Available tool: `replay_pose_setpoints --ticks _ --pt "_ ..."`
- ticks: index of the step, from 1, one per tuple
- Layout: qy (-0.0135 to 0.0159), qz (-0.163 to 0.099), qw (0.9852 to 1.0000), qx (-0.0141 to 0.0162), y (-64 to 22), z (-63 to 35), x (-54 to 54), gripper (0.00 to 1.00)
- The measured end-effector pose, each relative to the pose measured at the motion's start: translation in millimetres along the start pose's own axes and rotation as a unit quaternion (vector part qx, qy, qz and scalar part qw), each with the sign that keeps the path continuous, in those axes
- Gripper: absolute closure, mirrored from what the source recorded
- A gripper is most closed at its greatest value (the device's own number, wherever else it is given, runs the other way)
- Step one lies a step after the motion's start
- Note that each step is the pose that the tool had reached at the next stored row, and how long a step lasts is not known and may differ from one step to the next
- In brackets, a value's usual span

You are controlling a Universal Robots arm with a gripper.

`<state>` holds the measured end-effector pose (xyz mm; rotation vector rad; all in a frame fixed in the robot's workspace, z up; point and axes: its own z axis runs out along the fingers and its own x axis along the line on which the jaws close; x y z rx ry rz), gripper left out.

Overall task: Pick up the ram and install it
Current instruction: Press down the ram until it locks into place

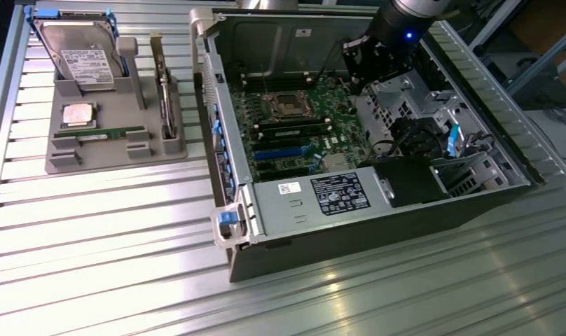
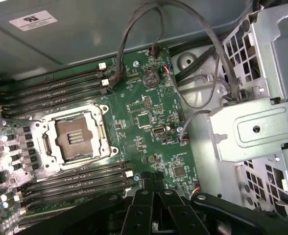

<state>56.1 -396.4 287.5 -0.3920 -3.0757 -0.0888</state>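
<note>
The black two-fingered claw (image 2: 151, 188) hangs inside the open grey computer case (image 1: 507, 150), its fingers pressed together with nothing visibly held between them, poised well above the green motherboard (image 2: 154, 122) near the row of dark memory slots (image 2: 80, 178) beside the empty silver processor socket (image 2: 75, 137). One long, thin green ram stick (image 1: 288, 131) with dark chips appears already seated in a slot on the board, below the socket in the exterior view, while a twin green ram stick (image 1: 101, 131) lies in the grey moulded parts holder (image 1: 115, 155) on the ribbed metal desk (image 1: 106, 231), well apart from the case toward the exterior view's left. That holder also carries a silver hard drive (image 1: 82, 59) with a white label and a square silver processor chip (image 1: 78, 112). The risks here, as I judge them, come from the tight quarters: the shut fingers sit very close to the board, so a small downward slip could scrape components or the slot latches, and the loose grey cables (image 2: 217, 63) looping past the silver metal drive bracket (image 2: 252, 129) could snag the arm as it moves. If the seated stick is not fully latched at both ends, it may sit crooked, and whether its latches are closed cannot be told from here.
</note>
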Motion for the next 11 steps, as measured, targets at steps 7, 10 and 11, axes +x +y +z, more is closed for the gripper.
replay_pose_setpoints --ticks 7,10,11 --pt "-0.0013 0.025 0.9997 -0.0012 0.0 0.0 0.0 0.89" --pt "-0.0013 0.025 0.9997 -0.0012 0.0 0.0 0.0 0.89" --pt "-0.0013 0.025 0.9997 -0.0012 0.0 0.0 0.0 0.89"
